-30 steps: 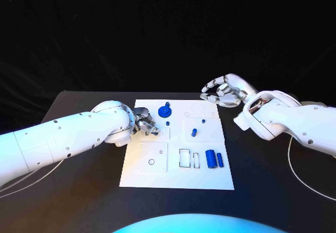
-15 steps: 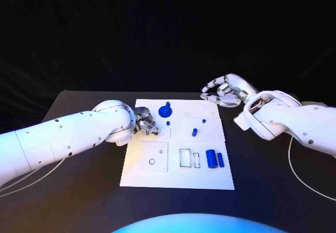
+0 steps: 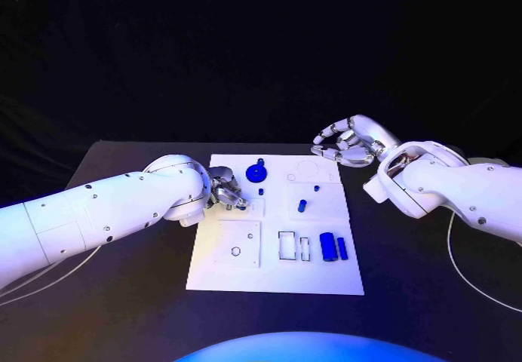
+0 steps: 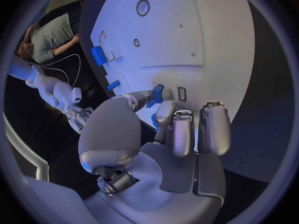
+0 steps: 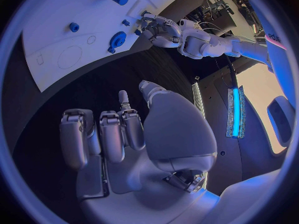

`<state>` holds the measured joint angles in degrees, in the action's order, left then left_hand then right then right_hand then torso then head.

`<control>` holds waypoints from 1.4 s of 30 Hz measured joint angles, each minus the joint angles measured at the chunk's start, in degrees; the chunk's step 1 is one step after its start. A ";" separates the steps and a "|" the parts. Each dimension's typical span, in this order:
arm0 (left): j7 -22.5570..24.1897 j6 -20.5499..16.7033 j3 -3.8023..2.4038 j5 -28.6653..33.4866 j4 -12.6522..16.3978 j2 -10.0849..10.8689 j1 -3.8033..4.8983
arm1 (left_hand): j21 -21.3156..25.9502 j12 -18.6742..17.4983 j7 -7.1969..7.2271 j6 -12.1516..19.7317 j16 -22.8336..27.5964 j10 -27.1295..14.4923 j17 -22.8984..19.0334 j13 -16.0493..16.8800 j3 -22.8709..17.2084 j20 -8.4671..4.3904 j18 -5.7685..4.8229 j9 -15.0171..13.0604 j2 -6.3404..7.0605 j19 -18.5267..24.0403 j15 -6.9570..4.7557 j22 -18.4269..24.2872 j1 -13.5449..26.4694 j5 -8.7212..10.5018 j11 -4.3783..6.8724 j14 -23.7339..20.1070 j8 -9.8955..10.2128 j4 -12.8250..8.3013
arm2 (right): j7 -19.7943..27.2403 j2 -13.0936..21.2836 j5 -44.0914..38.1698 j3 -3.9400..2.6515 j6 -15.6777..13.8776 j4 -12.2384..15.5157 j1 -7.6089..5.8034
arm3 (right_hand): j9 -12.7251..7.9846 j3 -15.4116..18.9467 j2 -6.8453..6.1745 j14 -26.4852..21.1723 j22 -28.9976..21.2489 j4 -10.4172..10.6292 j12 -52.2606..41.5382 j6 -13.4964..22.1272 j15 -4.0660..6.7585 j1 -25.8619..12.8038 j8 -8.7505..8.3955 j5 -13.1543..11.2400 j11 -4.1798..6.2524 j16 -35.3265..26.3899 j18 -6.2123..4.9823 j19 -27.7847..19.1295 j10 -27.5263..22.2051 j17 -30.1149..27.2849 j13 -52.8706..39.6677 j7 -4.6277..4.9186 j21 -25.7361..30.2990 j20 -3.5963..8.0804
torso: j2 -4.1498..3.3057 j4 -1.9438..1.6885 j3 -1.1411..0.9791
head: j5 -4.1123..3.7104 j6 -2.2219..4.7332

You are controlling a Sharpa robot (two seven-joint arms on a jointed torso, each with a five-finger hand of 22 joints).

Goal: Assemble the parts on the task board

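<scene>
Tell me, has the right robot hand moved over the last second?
No. The right robot hand hovers beyond the task board's far right corner, curled and holding nothing, exactly as before.

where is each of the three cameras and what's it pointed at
Head view: on the robot's head, looking down at the white task board; both white arms reach in.
Left wrist view: behind the left hand, facing the board; its fingers pinch a small blue part.
Right wrist view: behind the right hand, held off the board, fingers curled on nothing.
Shared: the wrist views both show the board and the left hand.
</scene>
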<state>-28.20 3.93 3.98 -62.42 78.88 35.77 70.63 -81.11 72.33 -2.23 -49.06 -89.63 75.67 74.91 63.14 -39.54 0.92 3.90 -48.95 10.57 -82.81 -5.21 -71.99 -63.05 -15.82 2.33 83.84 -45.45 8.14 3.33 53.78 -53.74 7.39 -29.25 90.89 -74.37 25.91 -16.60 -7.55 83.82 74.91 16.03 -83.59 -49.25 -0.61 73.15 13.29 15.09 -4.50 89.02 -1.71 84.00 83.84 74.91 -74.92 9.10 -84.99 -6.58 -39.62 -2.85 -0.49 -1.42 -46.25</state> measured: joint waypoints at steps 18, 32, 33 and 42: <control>-0.15 0.48 -0.05 -0.12 -0.16 -0.16 0.06 | 0.00 0.00 -0.01 -0.01 0.00 0.00 0.00 0.10 0.17 0.00 0.01 -0.27 -0.02 0.00 0.00 -0.06 -0.15 0.17 0.00 0.00 0.01 -0.17 | 0.00 -0.06 0.00 0.02 0.00 -0.07 0.09 | 0.00 0.00 0.00 0.00 0.04 0.00 0.00 0.00 0.00 0.00 0.00 0.00 0.00 0.00 0.00 0.00 0.00 -0.01 0.01 0.00 0.00 0.00 | 0.01 0.00 0.01 | 0.01 -0.12; -0.13 1.02 -0.09 -0.01 -0.40 -0.22 0.09 | 0.00 0.00 0.02 -0.64 0.00 0.00 0.00 0.07 5.30 0.00 0.01 -0.86 -1.98 0.00 0.00 -0.03 0.52 0.51 0.00 0.00 0.09 4.95 | 0.00 -0.03 0.00 0.00 -0.01 -0.09 0.10 | 0.00 0.00 -0.23 0.22 0.03 0.00 0.00 0.00 0.22 -0.23 0.00 0.34 0.00 0.00 0.00 0.00 0.00 0.04 0.01 0.00 0.00 0.00 | -0.01 -0.02 0.00 | -0.03 -0.25; -0.14 1.08 -0.07 0.00 -0.43 -0.24 0.08 | 0.00 0.00 0.46 -1.08 0.00 0.00 0.00 0.07 5.87 0.00 0.01 -0.95 -1.75 0.00 0.00 -0.03 1.00 0.51 0.00 0.00 0.08 5.51 | 0.00 -0.03 0.00 0.00 -0.01 -0.09 0.10 | 0.00 0.00 -0.23 0.22 0.03 0.00 0.00 0.00 0.22 -0.23 0.00 0.34 0.00 0.00 0.00 0.00 0.00 0.04 0.01 0.00 0.00 0.00 | -0.01 -0.02 0.00 | -0.03 -0.25; -0.26 1.38 -0.01 0.12 -0.71 -0.32 0.03 | 0.00 0.00 1.21 -1.82 0.00 0.00 0.00 0.07 7.62 0.00 0.02 -0.83 -0.91 0.00 0.00 0.04 2.45 0.51 0.00 0.00 -0.10 7.27 | 0.00 0.00 0.00 0.01 -0.01 -0.07 0.10 | 0.00 0.00 -0.23 0.22 0.02 0.00 0.00 0.00 0.22 -0.23 0.00 0.34 0.00 0.00 0.00 0.00 0.00 0.03 0.01 0.00 0.16 0.00 | -0.01 0.01 -0.02 | -0.03 -0.25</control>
<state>-28.46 5.32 3.97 -62.30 78.17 35.45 70.66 -81.11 72.33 -1.03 -50.89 -89.63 75.67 74.90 63.21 -31.92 0.93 3.92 -49.78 9.66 -82.81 -5.21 -71.94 -60.60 -15.31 2.33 83.84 -45.55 15.40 3.34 53.78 -53.75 7.40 -29.26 90.82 -74.27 25.91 -16.60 -7.78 84.04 74.93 16.03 -83.59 -49.25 -0.39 72.92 13.29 15.43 -4.50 89.02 -1.71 84.00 83.83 74.94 -74.91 9.10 -84.83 -6.58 -39.63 -2.84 -0.51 -1.46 -46.50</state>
